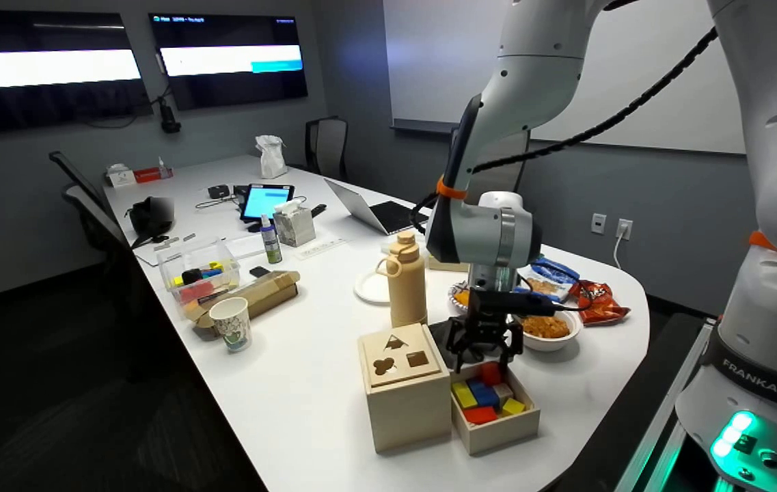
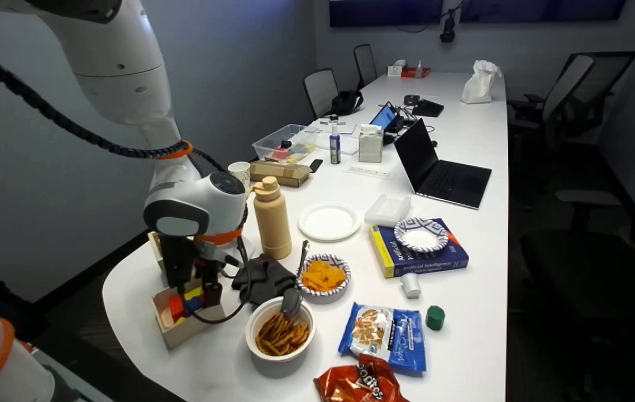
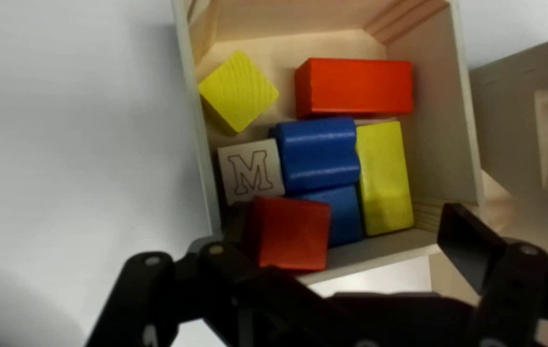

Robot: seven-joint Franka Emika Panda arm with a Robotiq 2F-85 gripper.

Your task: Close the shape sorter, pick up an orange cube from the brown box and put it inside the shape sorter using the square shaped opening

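The shape sorter (image 1: 409, 420), a pale wooden cube, has its lid (image 1: 398, 348) on top. The square shaped opening (image 1: 417, 359) shows in that lid beside a triangular and a clover-shaped hole. Against the sorter stands the brown box (image 1: 497, 437), uncovered and filled with blocks. In the wrist view a reddish-orange cube (image 3: 294, 233), taken as the orange cube, lies in the near corner of the box. My gripper (image 3: 346, 229) is open above that end of the box. Its left finger is close against the cube's left side, contact unclear; the right finger (image 3: 469, 246) is well apart, past the box's wall.
Within the box are a long red block (image 3: 358, 86), yellow blocks (image 3: 384, 178), blue blocks (image 3: 317, 154) and a letter block (image 3: 250, 171). A tan bottle (image 1: 406, 287) and dark cloth (image 2: 264, 279) stand behind. A snack bowl (image 2: 281, 357) sits near the arm.
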